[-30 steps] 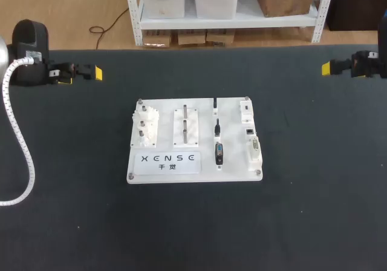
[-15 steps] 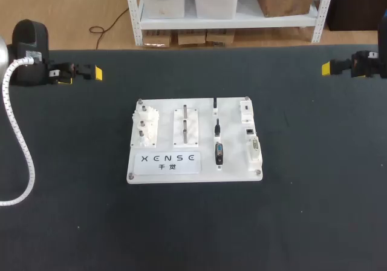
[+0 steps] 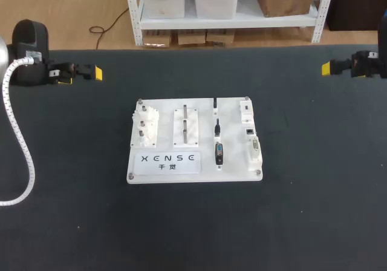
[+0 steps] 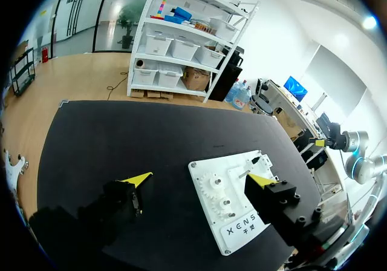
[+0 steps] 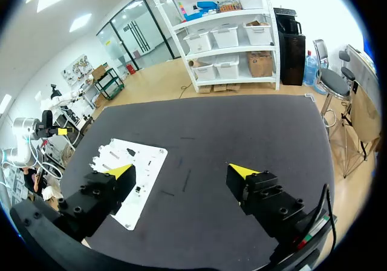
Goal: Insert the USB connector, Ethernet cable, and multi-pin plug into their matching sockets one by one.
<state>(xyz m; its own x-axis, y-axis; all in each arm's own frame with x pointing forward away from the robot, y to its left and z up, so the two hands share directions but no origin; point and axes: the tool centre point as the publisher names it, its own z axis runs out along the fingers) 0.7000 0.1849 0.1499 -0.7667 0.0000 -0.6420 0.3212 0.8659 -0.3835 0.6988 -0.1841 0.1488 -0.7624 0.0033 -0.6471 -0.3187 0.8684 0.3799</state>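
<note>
Three black plugs sit in a far-to-near row on the right half of a white rectangular plastic board (image 3: 236,168), which lies flat mid-table. Nearest & widest is the black multi-pin plug (image 3: 219,153). Beyond it is a slim black plug on a short lead (image 3: 217,127), then a small black plug (image 3: 215,104) by the board's far edge. Can't tell which of those two is USB and which Ethernet. Just right of the row, a column of white socket blocks (image 3: 251,132) runs along the board's right edge. Plugs & sockets are apart, none inserted. On the board's left half are a white gear block (image 3: 145,129) and, right of it, a white slotted block w/ metal pins (image 3: 185,126).

The left arm (image 3: 30,47) comes in at the far-left corner, held slanting down over the table & pointing right. The left gripper (image 4: 199,179) is spread wide w/ nothing btwn its yellow tips, well apart from the board. In its wrist view the board lies ahead, partly behind one finger.

The right arm (image 3: 369,64) is at the far-right edge, slanting down, pointing left. The right gripper (image 5: 181,170) is likewise spread wide & empty. The board lies ahead of it toward one finger, well apart.

All this is over a black table (image 3: 302,222). A ribbed white hose (image 3: 25,156) from the left arm loops over the table's left side.
</note>
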